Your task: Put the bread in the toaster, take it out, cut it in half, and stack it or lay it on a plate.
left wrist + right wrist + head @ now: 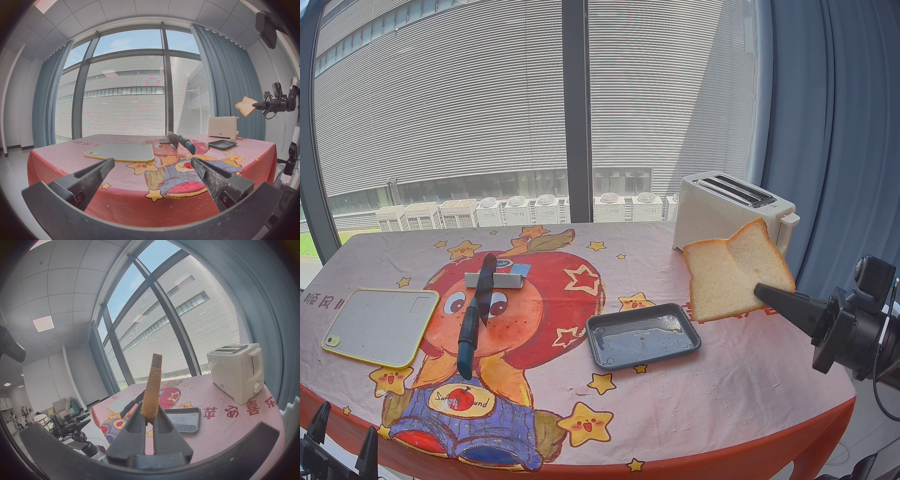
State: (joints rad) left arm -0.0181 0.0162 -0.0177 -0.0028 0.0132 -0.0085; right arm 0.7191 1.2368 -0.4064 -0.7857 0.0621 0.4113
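Fingers of the left gripper (152, 162) stood wide apart with nothing between them, low off the near left corner of the table (700, 400) and well apart from the bread. Toward the left edge lay a cutting board (381, 325), bare. Just beside it toward the middle, a knife (467, 331) leaned its blade on a small grey rest (509, 280), handle pointing at the near edge. Right of the middle sat a dark tray (642, 337), holding nothing but a wet-looking sheen. Past it, over the right edge, the right gripper (764, 289) had its fingers closed on 1 corner of the bread (731, 275). The bread was a single slice reaching from the fingertips back toward the table's middle, its thin edge toward the wrist. At the far right corner stood the toaster (731, 212), its 2 slots (737, 190) open upward and seemingly empty, their long axis running roughly along the far edge. Seen from the left wrist, the bread hung higher than the toaster's top and apart from it. The slots therefore lay beyond and below the bread, and the right arm was by far the nearer. I judged the first step to be in hand, the coming move turning on lining the bread's plane up with a slot before lowering.
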